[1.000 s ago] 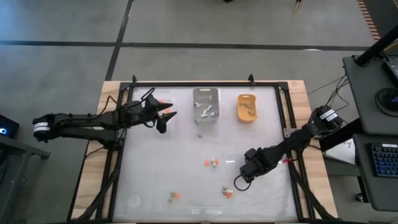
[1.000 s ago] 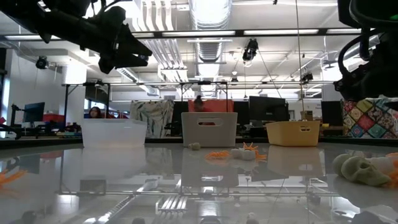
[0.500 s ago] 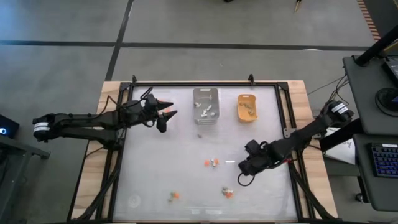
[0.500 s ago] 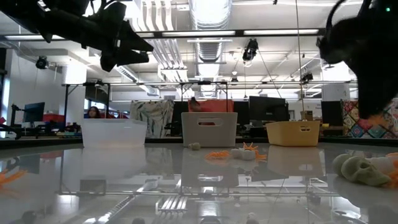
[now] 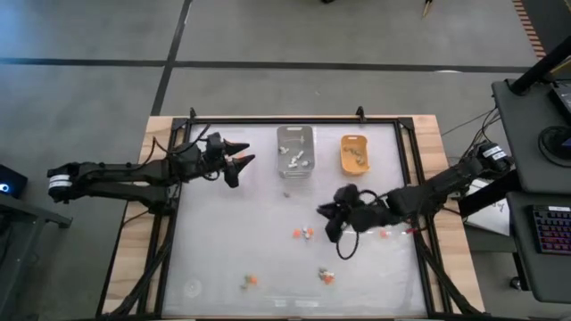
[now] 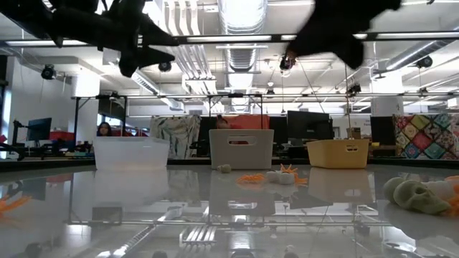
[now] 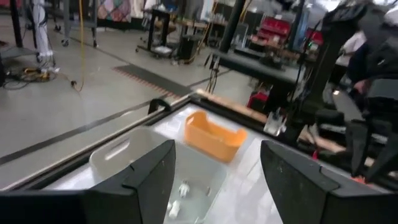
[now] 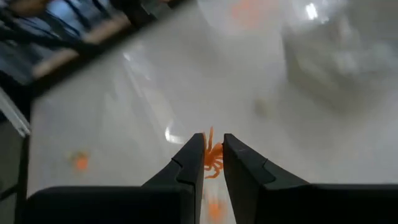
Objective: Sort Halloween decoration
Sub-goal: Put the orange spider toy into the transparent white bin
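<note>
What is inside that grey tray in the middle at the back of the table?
The grey tray holds a few small white-grey trinkets on its floor, seen from above. Exactly how many there are, and whether anything lies beneath them, cannot be told.

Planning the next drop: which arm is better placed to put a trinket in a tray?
Right. The right gripper is shut on an orange trinket above mid-table, while the left gripper hovers open and empty near the grey tray.

One camera hangs overhead, looking straight down on my whole pale glossy bench (image 5: 223, 241). Another sits at bench-top height, facing level into the room. My wrist cameras ride close behind my jaws (one each). Overhead, low and left wrist views share the orange-yellow rectangular plastic tray (image 5: 354, 154).
</note>
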Controlling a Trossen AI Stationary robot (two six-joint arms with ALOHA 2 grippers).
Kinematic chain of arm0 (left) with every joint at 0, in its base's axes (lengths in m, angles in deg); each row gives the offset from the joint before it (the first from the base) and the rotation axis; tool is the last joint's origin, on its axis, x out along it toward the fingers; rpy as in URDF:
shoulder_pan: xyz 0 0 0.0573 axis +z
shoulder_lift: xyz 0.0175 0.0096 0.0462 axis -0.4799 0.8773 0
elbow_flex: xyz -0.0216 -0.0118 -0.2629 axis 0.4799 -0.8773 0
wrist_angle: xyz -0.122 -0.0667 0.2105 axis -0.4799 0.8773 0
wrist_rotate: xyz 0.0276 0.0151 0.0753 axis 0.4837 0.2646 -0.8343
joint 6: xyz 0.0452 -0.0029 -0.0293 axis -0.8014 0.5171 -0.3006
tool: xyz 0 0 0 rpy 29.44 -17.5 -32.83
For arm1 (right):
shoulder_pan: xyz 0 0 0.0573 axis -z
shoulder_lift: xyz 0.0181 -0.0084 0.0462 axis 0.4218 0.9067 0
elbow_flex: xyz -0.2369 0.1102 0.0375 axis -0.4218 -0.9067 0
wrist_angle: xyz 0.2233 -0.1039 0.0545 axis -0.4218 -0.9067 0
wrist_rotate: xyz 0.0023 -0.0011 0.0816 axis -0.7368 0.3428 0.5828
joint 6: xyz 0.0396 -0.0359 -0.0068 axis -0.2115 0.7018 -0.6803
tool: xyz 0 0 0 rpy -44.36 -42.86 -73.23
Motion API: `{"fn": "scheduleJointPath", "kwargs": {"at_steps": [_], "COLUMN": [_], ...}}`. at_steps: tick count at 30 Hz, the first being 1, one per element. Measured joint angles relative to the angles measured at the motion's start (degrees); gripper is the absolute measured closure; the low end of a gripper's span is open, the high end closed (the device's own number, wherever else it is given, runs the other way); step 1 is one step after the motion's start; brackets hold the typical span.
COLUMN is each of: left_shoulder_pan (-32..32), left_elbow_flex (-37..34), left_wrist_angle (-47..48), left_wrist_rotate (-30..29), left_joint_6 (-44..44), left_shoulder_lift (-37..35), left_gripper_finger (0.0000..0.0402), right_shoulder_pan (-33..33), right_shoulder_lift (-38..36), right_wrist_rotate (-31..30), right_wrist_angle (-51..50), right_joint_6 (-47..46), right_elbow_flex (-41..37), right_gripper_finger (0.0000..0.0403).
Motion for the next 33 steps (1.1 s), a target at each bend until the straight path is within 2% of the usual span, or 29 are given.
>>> {"fn": "scheduleJointPath", "kwargs": {"at_steps": [3, 7, 12, 16, 24, 33], "left_shoulder_pan": [-0.6, -1.9, -4.6, -7.1, -10.4, -11.0], "left_elbow_flex": [0.0, 0.0, 0.0, 0.0, 0.0, -0.1], "left_wrist_angle": [-2.5, -4.9, -5.3, -5.4, -5.3, -3.7], "left_wrist_rotate": [0.0, 0.0, 0.0, 0.0, 0.0, 0.1], "left_joint_6": [0.0, 0.0, 0.0, -0.4, -1.5, -1.1], "left_shoulder_lift": [-0.2, -1.6, -4.4, -7.9, -15.9, -18.3], "left_gripper_finger": [0.0183, 0.0183, 0.0183, 0.0183, 0.0183, 0.0183], "right_shoulder_pan": [4.4, 11.1, 19.1, 24.3, 30.5, 33.1], "right_shoulder_lift": [1.8, 5.7, 13.3, 20.3, 33.8, 47.5], "right_wrist_rotate": [3.4, 12.9, 24.5, 28.4, 28.7, 28.6], "right_wrist_angle": [12.1, 27.5, 46.5, 59.7, 62.0, 57.3], "right_joint_6": [12.4, 23.6, 30.0, 32.5, 34.5, 37.3], "right_elbow_flex": [0.0, 0.0, 0.0, 1.0, 14.0, 31.0], "right_gripper_finger": [0.0355, 0.0355, 0.0355, 0.0355, 0.0355, 0.0355]}}
